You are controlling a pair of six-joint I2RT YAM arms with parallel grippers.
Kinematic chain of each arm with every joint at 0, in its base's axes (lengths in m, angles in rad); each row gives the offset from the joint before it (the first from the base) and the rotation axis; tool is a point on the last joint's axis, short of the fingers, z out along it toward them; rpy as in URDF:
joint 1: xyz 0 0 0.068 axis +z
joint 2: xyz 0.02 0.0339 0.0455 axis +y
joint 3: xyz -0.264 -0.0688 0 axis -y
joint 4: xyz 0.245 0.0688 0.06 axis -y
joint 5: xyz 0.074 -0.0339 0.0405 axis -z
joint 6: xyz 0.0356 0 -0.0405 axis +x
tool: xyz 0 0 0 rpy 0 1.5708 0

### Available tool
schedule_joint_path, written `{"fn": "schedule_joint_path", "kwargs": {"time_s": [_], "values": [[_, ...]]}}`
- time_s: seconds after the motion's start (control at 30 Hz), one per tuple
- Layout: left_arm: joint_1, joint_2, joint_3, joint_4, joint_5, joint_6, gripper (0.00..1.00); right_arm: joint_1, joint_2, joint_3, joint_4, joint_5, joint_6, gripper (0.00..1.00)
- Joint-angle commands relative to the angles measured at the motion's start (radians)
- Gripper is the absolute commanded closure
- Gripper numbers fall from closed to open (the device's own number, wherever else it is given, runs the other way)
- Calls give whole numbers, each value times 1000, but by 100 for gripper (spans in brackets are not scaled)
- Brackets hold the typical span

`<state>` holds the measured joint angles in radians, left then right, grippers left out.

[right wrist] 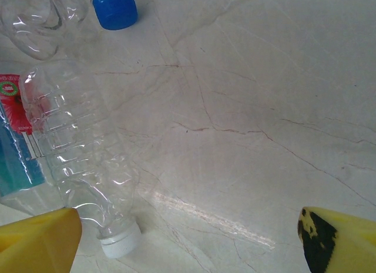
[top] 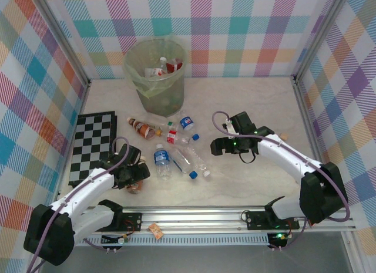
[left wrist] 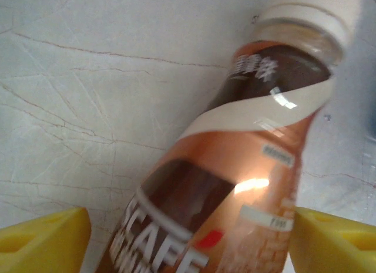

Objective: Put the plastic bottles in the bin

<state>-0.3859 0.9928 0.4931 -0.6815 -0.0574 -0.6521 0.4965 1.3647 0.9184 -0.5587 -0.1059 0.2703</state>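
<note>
Left gripper point(left wrist: 191, 238) open astride a brown coffee bottle point(left wrist: 235, 167); right gripper point(right wrist: 188, 241) wide open over bare table point(right wrist: 247, 108).
Left wrist cam: one finger looks to be against the bottle and a sliver of table shows at the other. From above, that bottle is just a brown patch under the gripper. Right wrist cam: clear bottle point(right wrist: 82, 161) lying just beside one finger, another bottle's blue cap point(right wrist: 114, 9) beyond. Top cam: other plastic bottles point(top: 173, 150) scattered between the arms. Bin point(top: 158, 94) at the far wall with a few inside, chessboard point(top: 94, 144) to the left.
</note>
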Motion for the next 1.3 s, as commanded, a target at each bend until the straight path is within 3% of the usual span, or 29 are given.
{"fn": "schedule_joint_path", "kwargs": {"time_s": [0.0, 0.1, 0.4, 0.77, 1.27], "values": [[-11, -4, -2, 43, -21, -30, 26, -6, 11, 24, 26, -28, 7, 5], [-11, 4, 18, 52, -25, -28, 33, -6, 20, 37, 21, -32, 8, 5], [-12, 76, 96, 46, -16, 5, 37, -5, 11, 56, 8, -18, 20, 5], [-13, -3, 161, -29, -32, 30, 46, -5, 13, 54, 22, -39, 27, 5], [-11, 45, 632, -182, -111, 251, 47, -6, -47, 36, 2, -28, 24, 5]]}}
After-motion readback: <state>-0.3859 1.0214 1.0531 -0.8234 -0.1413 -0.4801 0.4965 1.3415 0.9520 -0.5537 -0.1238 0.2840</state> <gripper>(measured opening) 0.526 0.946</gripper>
